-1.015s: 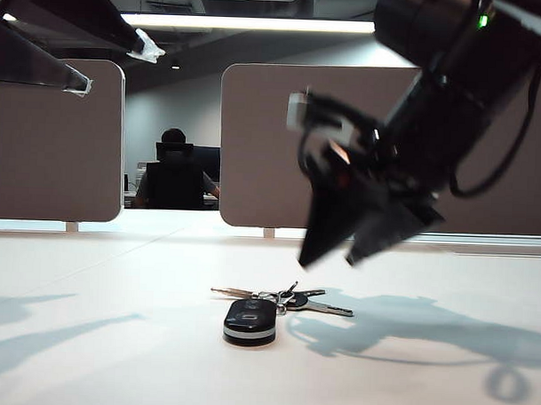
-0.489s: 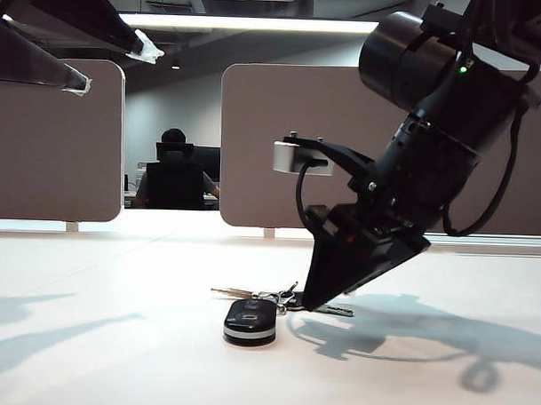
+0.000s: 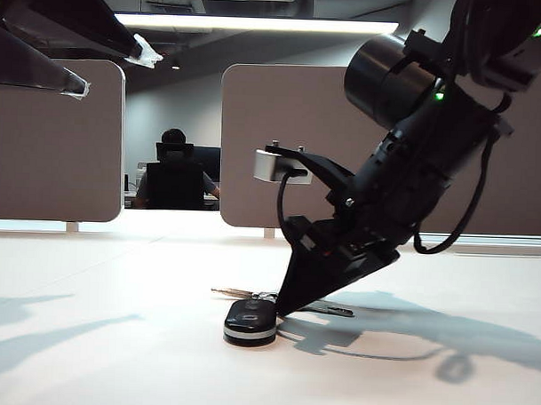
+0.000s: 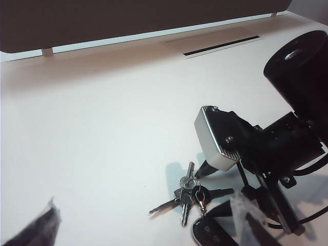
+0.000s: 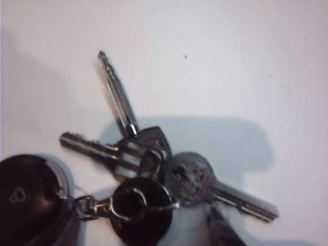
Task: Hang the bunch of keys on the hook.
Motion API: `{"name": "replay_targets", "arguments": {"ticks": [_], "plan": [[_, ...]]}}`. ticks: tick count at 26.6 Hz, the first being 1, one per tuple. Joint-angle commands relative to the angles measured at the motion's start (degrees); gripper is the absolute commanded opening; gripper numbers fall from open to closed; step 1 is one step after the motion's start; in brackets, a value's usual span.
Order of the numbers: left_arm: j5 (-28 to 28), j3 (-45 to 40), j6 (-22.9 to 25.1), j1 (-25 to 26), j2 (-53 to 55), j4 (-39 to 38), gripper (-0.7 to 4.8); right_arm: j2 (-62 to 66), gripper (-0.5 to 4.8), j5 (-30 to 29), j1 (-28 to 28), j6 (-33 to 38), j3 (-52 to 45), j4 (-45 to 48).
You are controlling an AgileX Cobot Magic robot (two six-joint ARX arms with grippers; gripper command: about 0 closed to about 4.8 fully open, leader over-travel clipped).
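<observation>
On the white table (image 3: 87, 356), the keys (image 3: 276, 302) serve as the marker for everything else in this scene.

Far to their left and well above them, the left gripper (image 3: 111, 65) hangs idle at the upper corner of the exterior view, its two white-taped fingertips (image 3: 148, 49) standing wide apart with nothing between them. Brown partition panels (image 3: 55, 142) line the far edge of the table behind the keys, and through the gap between them a seated person (image 3: 174, 172) faces away.

The keys lie flat on the table, fanned out from their ring, with the black fob (image 3: 250, 321) nearest the exterior camera. The left wrist view shows them spread beside the other arm's camera housing (image 4: 218, 138); the right wrist view looks almost straight down on the keys (image 5: 148, 164) and the fob (image 5: 31, 200).

Directly over the keys, leaning in from the right, the right gripper (image 3: 285, 302) points steeply down with its tip just above or at them; whether it touches cannot be told. Its fingers overlap into one dark wedge, so how far apart they stand cannot be read, and no picture shows it holding anything.

No hook is visible in any view. By this evidence the task is at its opening: the keys are not yet grasped, and lifting, carrying and hanging all remain.
</observation>
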Motion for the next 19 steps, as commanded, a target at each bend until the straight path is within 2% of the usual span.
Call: {"name": "replay_targets", "arguments": {"ticks": [1,2,6,7,9,19], "plan": [[-0.1,0.4,0.2,-0.1,0.0,0.2,4.79,1.5,1.4,2.4,0.2,-0.6,-1.1,-6.6],[-0.1,0.4,0.3,-0.1,0.0,0.0,4.79,1.5,0.92,2.4,0.2,-0.6,-1.1,-6.7],[-0.2,0.4,0.3,0.0,0.0,-0.8,4.79,1.5,0.81,2.6,0.2,-0.7,-1.1,-5.7],[-0.1,0.4,0.3,0.0,0.0,-0.9,4.79,1.5,0.67,2.6,0.2,-0.6,-1.1,-5.3],[-0.2,0.4,0.3,0.0,0.0,-0.8,4.79,1.5,0.07,2.6,0.2,-0.6,-1.0,-4.5],[-0.1,0.4,0.3,0.0,0.0,-0.8,4.79,1.4,0.0,1.0,0.2,-0.6,3.5,-3.8]]}}
